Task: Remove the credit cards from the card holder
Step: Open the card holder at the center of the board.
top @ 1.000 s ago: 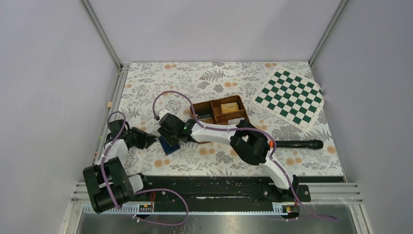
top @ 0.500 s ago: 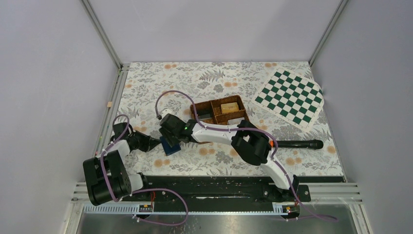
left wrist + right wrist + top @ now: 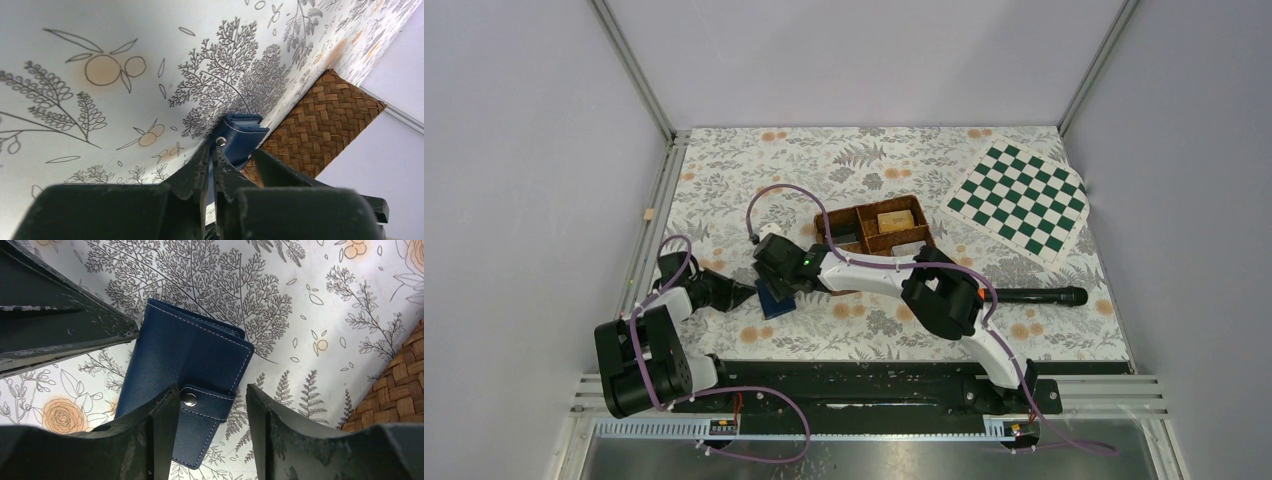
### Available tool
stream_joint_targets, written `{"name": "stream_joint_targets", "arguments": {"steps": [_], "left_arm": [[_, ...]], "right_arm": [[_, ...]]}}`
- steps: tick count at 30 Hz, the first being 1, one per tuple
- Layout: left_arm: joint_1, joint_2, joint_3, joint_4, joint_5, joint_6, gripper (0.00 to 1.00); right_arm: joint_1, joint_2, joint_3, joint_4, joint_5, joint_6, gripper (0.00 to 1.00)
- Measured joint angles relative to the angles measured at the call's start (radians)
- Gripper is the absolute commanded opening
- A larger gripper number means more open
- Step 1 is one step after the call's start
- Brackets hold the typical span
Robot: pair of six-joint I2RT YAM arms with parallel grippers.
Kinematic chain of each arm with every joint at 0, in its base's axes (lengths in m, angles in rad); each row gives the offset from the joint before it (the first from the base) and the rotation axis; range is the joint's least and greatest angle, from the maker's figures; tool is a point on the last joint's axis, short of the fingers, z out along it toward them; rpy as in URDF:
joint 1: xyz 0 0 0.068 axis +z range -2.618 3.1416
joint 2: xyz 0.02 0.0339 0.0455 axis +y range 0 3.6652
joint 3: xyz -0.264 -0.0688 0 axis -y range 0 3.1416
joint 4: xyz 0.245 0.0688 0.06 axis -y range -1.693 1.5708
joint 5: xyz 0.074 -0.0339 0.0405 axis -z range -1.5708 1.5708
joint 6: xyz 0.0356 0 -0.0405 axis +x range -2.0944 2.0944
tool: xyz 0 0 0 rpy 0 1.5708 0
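Observation:
The card holder (image 3: 773, 301) lies closed on the floral tablecloth, dark navy with white stitching, its tab snapped shut (image 3: 189, 399). No credit cards show; they are hidden inside. My left gripper (image 3: 748, 293) comes in from the left and is shut on the card holder's (image 3: 243, 134) near edge, its tips (image 3: 212, 150) just below the snap. In the right wrist view its fingers (image 3: 75, 325) meet the card holder's (image 3: 190, 350) left edge. My right gripper (image 3: 776, 284) hangs over the holder, open, its jaws (image 3: 213, 388) straddling the tab without touching it.
A brown wicker tray (image 3: 929, 238) with compartments stands just right of the holder, under the right arm; its woven wall shows close by (image 3: 320, 120) (image 3: 400, 390). A green-and-white chessboard mat (image 3: 1021, 200) lies at the back right. A long black cylinder (image 3: 1044, 296) lies at the right.
My left gripper has closed on the holder's left edge and the left arm has settled slightly lower. The right jaws have opened a little wider. The holder has turned slightly.

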Motion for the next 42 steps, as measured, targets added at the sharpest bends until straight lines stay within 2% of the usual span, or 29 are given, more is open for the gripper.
{"name": "stream_joint_targets", "arguments": {"steps": [15,23,28,36,42], "left_arm": [[-0.003,-0.005,-0.012,-0.006,-0.002,-0.007,0.06],[-0.003,-0.042,-0.012,-0.01,-0.003,-0.007,0.06],[-0.016,-0.067,-0.012,-0.01,-0.003,-0.012,0.07],[-0.106,-0.078,-0.007,-0.008,-0.005,-0.023,0.06],[-0.117,-0.031,-0.004,0.01,-0.009,-0.038,0.05]], "right_arm": [[0.023,0.0,0.004,-0.04,0.04,0.032,0.56],[0.025,0.0,0.008,-0.054,0.063,0.035,0.25],[0.031,-0.002,0.004,-0.025,0.062,0.038,0.11],[0.031,-0.03,-0.043,0.014,0.058,0.03,0.05],[0.031,-0.042,-0.078,0.033,0.058,0.023,0.05]]}}
